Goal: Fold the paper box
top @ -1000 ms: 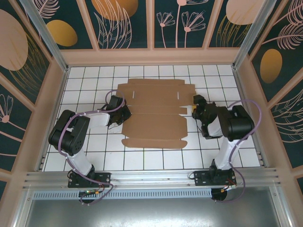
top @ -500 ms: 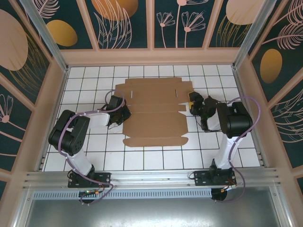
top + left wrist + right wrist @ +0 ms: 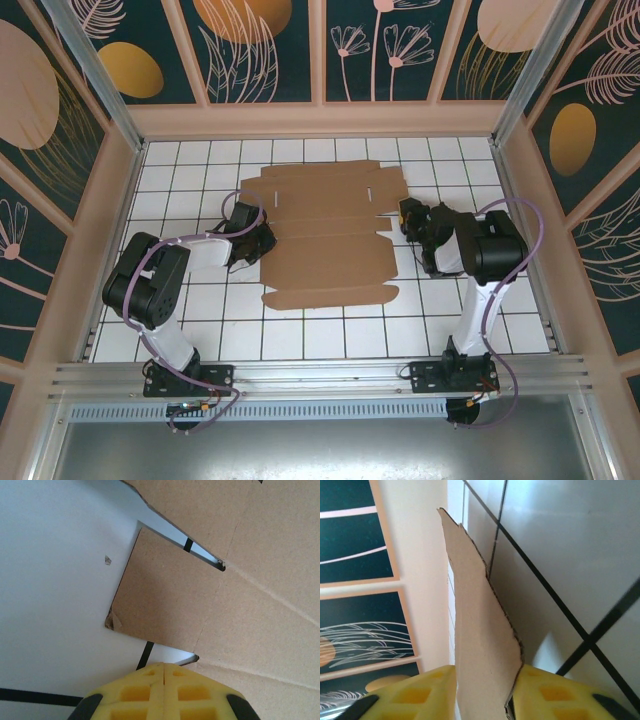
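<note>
Progress: paper box (image 3: 325, 235) laid flat on counter (image 3: 330, 340), spread between both hands; no wall raised, no tab slotted. Right hand (image 3: 487, 685) closing on paper box edge. Left hand (image 3: 163, 672) pressed together, empty, cardboard just ahead. Folding judged barely begun; nearly all left.

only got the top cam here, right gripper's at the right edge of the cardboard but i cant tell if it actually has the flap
Observer: On the right wrist view, a flap of the paper box runs between the yellow pads of the right gripper, but the pads are not yet closed on it.
Operator: ok and left, holding anything
Observer: No. On the left wrist view the left gripper has its pads pressed together with nothing between them, beside the box's left edge.
Operator: any damage there
Observer: A flap corner near it looks crumpled or slightly torn.
</note>
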`<state>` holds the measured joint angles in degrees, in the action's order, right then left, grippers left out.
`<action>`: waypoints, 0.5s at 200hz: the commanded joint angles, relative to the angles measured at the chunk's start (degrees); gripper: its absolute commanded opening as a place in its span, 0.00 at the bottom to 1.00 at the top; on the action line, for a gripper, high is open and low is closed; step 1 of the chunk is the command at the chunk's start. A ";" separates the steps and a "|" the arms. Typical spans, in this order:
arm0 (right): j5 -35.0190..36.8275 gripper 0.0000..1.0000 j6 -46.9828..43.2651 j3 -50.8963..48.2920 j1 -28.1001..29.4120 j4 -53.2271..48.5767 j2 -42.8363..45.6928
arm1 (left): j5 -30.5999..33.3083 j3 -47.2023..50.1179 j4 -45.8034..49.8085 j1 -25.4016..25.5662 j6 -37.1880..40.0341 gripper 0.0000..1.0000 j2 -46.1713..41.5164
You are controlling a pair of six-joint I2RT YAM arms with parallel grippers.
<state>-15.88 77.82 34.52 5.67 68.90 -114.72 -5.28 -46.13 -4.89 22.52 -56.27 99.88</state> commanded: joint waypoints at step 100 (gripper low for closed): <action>-0.69 0.02 -15.32 4.28 1.03 0.68 5.79 | 1.23 -1.53 8.33 -0.46 3.32 0.38 -11.95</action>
<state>-16.01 68.97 36.73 6.37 72.25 -113.67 -5.10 -46.15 -0.91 22.48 -55.09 93.71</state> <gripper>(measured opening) 0.055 0.317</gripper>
